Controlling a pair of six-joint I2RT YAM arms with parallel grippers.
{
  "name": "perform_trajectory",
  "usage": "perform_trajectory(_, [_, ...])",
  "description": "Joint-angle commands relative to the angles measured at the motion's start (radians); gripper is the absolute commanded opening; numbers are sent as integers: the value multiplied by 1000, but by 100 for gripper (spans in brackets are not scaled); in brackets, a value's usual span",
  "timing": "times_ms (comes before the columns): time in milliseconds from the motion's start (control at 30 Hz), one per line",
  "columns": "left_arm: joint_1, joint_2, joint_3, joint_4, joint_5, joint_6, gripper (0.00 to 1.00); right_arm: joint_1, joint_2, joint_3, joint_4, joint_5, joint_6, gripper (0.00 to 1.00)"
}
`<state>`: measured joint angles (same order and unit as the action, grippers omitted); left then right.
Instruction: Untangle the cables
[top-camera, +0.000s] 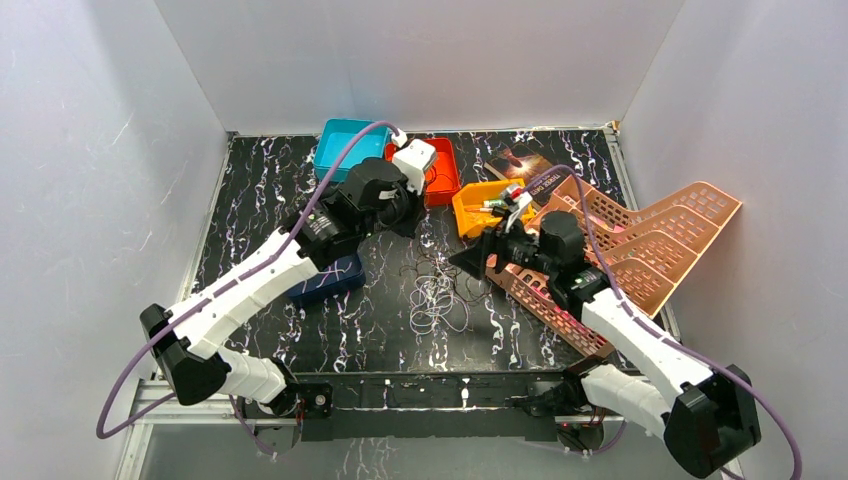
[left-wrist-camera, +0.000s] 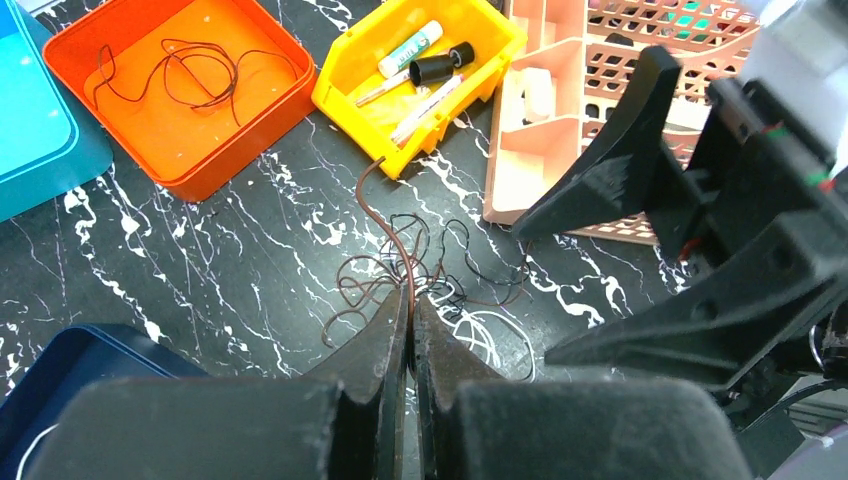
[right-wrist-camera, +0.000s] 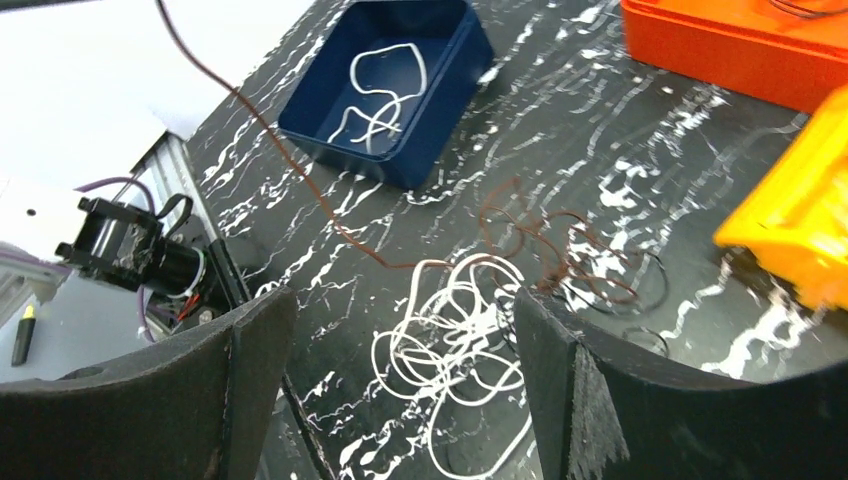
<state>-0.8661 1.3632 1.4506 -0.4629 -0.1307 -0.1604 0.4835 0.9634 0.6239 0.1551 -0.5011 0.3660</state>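
The cables (top-camera: 440, 290) lie in a loose tangle of white, black and brown loops on the black marbled table, below the two grippers. My left gripper (left-wrist-camera: 410, 300) is shut on a brown cable (left-wrist-camera: 385, 215) and holds it lifted above the pile; in the top view it (top-camera: 405, 218) hangs just beyond the tangle. In the right wrist view the brown cable (right-wrist-camera: 300, 170) runs in a slack curve up to the left. My right gripper (right-wrist-camera: 400, 300) is open and empty, with the white loops (right-wrist-camera: 455, 345) between its fingers. It sits over the pile (top-camera: 478, 265).
A dark blue bin (right-wrist-camera: 385, 85) holds a white cable. An orange bin (left-wrist-camera: 170, 90) holds a thin dark cable. A yellow bin (left-wrist-camera: 420, 60) holds markers. A teal bin (top-camera: 345, 145) stands at the back. A pink rack (top-camera: 640, 250) lies at the right.
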Motion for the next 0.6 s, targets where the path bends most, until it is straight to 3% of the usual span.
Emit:
perform_trajectory(0, [5,-36,62,-56,3,6,0,102,53,30,188,48,-54,88])
perform_trajectory(333, [4,-58,113,-87,26,-13,0,201,225,75,484,119,-81,86])
perform_trajectory(567, [4,-73,125,-90,25,-19,0,235,362,140,521,152,-70,82])
